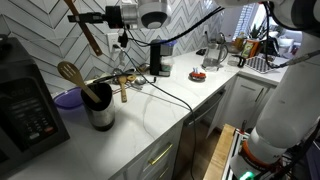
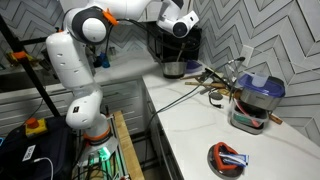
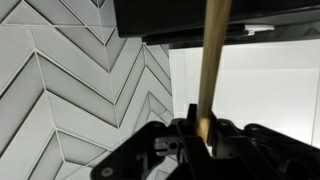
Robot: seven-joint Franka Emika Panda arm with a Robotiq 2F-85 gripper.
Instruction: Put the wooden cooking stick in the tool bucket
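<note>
My gripper (image 1: 90,18) is high above the counter near the tiled wall and is shut on the wooden cooking stick (image 1: 93,40), which hangs tilted, well above the tool bucket (image 1: 100,116). In the wrist view the stick's light-brown handle (image 3: 210,60) runs up from between the jaws (image 3: 203,128). The shiny metal bucket stands on the white counter and holds another wooden spoon with a rounder head (image 1: 70,72). The bucket also shows in an exterior view (image 2: 172,70), below the gripper (image 2: 190,25).
A purple bowl (image 1: 67,98) sits behind the bucket and a black appliance (image 1: 25,100) stands beside it. A short wooden handle (image 1: 124,92), cables, a black device (image 1: 158,55), a flat red ring (image 2: 228,158) and a lidded pot (image 2: 255,100) are on the counter (image 1: 150,120).
</note>
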